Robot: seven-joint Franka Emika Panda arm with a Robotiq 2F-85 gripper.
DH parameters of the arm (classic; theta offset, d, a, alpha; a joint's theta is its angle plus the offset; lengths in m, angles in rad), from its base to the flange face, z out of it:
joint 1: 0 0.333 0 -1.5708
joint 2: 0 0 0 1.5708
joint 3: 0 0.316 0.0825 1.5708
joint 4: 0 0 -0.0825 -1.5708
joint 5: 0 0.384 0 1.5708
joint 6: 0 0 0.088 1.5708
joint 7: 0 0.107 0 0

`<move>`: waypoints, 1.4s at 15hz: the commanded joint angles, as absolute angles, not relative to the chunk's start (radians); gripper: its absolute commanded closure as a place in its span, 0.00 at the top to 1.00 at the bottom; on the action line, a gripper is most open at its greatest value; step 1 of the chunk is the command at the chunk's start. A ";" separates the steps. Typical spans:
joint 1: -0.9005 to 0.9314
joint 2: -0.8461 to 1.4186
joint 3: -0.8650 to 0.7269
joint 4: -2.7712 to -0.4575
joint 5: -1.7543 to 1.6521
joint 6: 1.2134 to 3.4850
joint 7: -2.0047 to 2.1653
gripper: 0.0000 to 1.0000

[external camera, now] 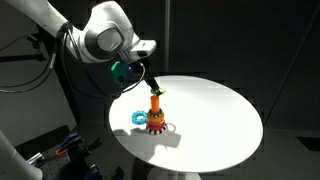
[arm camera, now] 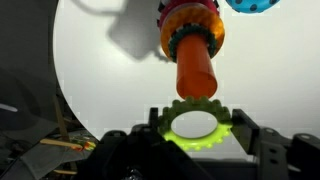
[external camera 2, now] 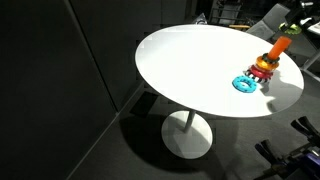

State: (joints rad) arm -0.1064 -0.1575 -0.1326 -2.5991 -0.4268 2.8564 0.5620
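You had the green toothed ring (arm camera: 190,106) in the gripper (arm camera: 198,130). The wrist view showed the jaws clamped on its two sides, so the ring lay flat between them with its hole clear. It was up in the air, off the surface (external camera: 215,110), just short of the tip of the orange peg (arm camera: 196,70). In an exterior view the gripper hovered right over the peg (external camera: 156,100), close to its top. Lower on the peg a few coloured rings (arm camera: 190,25) sat stacked. A blue ring (external camera: 136,117) lay loose on the surface, just left of the base in that view.

By my reading you were at the threading step, with the ring gripped and aloft but not yet over the peg. In the wrist view the hole and the peg tip were not lined up, and the peg stood beyond the ring's far edge. The next move called for a small shift to bring the hole squarely over the tip while keeping the ring level. After that it needed a straight descent before you let the jaws part. A tilt would likely have caught the teeth on the tip.
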 commanded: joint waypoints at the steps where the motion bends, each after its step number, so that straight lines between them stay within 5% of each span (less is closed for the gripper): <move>1: -0.137 -0.187 -0.142 -2.620 -0.447 2.835 0.583 0.48; 21: -0.278 0.025 -0.188 -2.626 -0.423 2.894 0.548 0.48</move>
State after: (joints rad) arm -0.2887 -0.0136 -0.1629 -2.6414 -0.4236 2.8726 0.5597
